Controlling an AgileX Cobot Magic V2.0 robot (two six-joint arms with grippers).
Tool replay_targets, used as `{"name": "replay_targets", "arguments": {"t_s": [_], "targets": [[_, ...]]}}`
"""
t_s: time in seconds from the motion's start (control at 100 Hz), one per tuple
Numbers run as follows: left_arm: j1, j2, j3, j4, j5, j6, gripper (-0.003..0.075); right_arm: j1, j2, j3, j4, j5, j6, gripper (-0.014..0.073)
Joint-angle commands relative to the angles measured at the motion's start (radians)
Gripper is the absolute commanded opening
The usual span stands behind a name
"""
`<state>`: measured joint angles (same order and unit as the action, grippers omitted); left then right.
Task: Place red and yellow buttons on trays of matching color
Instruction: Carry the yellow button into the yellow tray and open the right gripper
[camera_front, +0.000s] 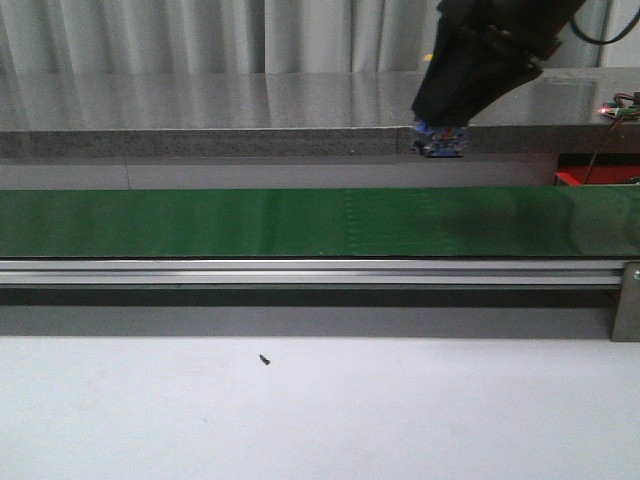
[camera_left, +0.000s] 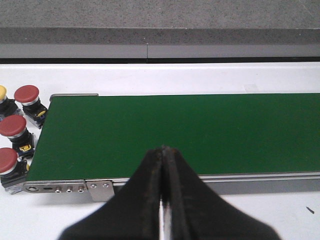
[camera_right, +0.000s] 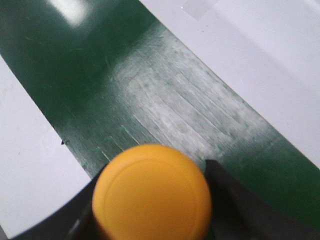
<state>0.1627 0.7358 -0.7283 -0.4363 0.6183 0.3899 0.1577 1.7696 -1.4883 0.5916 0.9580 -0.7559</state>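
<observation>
Green conveyor belt (camera_front: 300, 222) spans front frame mid-height, edge to edge. Right arm (camera_front: 480, 55) hangs in upper right of front frame, angled down, above belt. Right gripper (camera_right: 150, 220) clamped on yellow button (camera_right: 151, 192) (cap fills lower centre of right wrist frame, dark fingers either side). Left gripper (camera_left: 162, 150) at lower centre of left wrist frame, jaws pressed together, nothing between. Three red buttons (camera_left: 12, 126) at left edge there, just off belt end.
</observation>
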Motion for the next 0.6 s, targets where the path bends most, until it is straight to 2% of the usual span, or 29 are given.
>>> {"name": "replay_targets", "arguments": {"t_s": [0.0, 0.44, 0.59], "targets": [[-0.007, -0.003, -0.028, -0.025, -0.059, -0.004, -0.002, -0.049, -0.101, 0.013, 0.043, -0.005, 0.027, 0.014], [-0.007, -0.003, -0.028, -0.025, -0.059, -0.004, -0.002, -0.354, -0.383, 0.339, 0.024, -0.155, 0.151, 0.014], [-0.007, -0.003, -0.028, -0.025, -0.059, -0.004, -0.002, -0.465, -0.444, 0.432, 0.017, -0.193, 0.156, 0.014]]}}
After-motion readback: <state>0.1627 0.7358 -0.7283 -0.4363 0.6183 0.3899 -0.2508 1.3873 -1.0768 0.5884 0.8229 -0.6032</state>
